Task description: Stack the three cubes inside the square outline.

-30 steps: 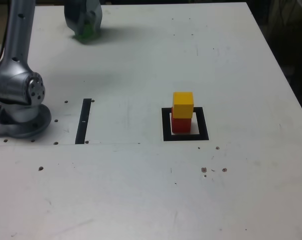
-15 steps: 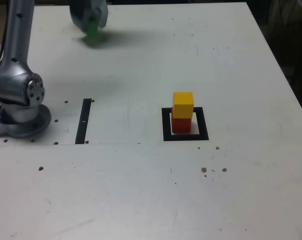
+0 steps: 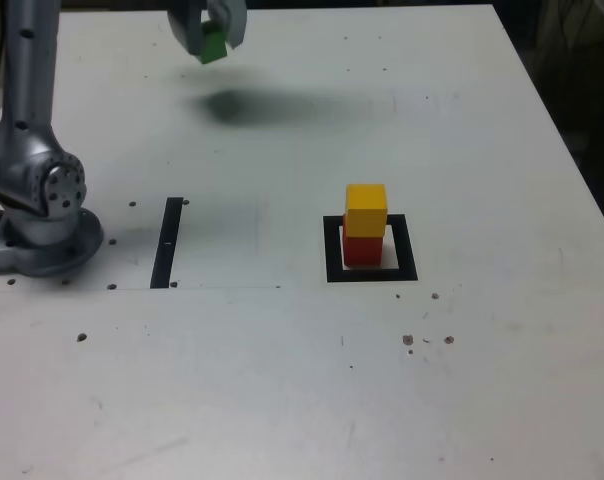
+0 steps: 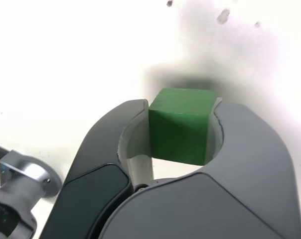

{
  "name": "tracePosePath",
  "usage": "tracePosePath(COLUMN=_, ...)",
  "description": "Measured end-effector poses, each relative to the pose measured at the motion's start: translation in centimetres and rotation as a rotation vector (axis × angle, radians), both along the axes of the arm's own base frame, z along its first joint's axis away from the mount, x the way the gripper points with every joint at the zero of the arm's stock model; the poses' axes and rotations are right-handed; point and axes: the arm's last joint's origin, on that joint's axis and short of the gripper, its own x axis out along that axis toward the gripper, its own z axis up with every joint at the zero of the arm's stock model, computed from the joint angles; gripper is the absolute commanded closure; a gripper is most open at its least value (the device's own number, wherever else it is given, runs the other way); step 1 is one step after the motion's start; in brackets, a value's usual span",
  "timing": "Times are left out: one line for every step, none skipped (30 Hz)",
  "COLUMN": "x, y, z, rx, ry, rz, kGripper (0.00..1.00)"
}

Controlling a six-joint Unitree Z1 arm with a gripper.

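The arm [image 3: 27, 90] runs off the exterior view's top edge — the red cube [image 3: 362, 249] sits half-hidden beneath the yellow cube [image 3: 366, 209].

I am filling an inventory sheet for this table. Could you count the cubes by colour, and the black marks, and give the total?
Red cube: 1
Yellow cube: 1
Green cube, held in the end effector: 1
Black square outline: 1
Black strip: 1
Total: 5

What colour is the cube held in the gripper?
Green; the cube shows best in the wrist view, clamped in the gripper.
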Motion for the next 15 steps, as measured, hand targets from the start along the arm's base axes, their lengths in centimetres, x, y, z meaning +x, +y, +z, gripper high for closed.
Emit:
tracePosePath(x=0.4, y=-0.5, z=0.1, rx=0.001, ry=-0.002, rz=-0.01, kGripper=0.7)
tracePosePath(x=0.8, y=-1.2, z=0.3, rx=0.001, ry=-0.003, rz=-0.02, kGripper=0.7)
tracePosePath(x=1.3, y=-2.1, z=0.5, rx=0.003, ry=-0.003, rz=-0.034, kGripper=0.7)
tracePosePath(x=1.7, y=-3.0, z=0.7, rx=0.004, ry=-0.002, rz=-0.048, kGripper=0.7)
tracePosePath(x=2.3, y=-4.1, z=1.0, rx=0.009, ry=-0.004, rz=-0.066, kGripper=0.7)
tracePosePath(x=2.8, y=-5.0, z=1.3, rx=0.017, ry=-0.007, rz=-0.083, kGripper=0.7)
tracePosePath(x=3.2, y=-5.8, z=1.6, rx=0.023, ry=-0.01, rz=-0.095, kGripper=0.7)
tracePosePath(x=3.6, y=-6.5, z=1.8, rx=0.027, ry=-0.011, rz=-0.104, kGripper=0.7)
tracePosePath(x=3.9, y=-7.3, z=1.9, rx=0.028, ry=-0.009, rz=-0.116, kGripper=0.7)
tracePosePath(x=4.3, y=-8.1, z=2.0, rx=0.028, ry=-0.007, rz=-0.126, kGripper=0.7)
tracePosePath(x=4.7, y=-8.9, z=2.2, rx=0.03, ry=-0.006, rz=-0.138, kGripper=0.7)
tracePosePath(x=5.0, y=-9.7, z=2.3, rx=0.033, ry=-0.005, rz=-0.151, kGripper=0.7)
tracePosePath(x=5.4, y=-10.5, z=2.5, rx=0.035, ry=-0.005, rz=-0.162, kGripper=0.7)
tracePosePath(x=5.7, y=-11.4, z=2.7, rx=0.04, ry=-0.006, rz=-0.175, kGripper=0.7)
tracePosePath(x=5.9, y=-12.1, z=2.9, rx=0.042, ry=-0.006, rz=-0.184, kGripper=0.7)
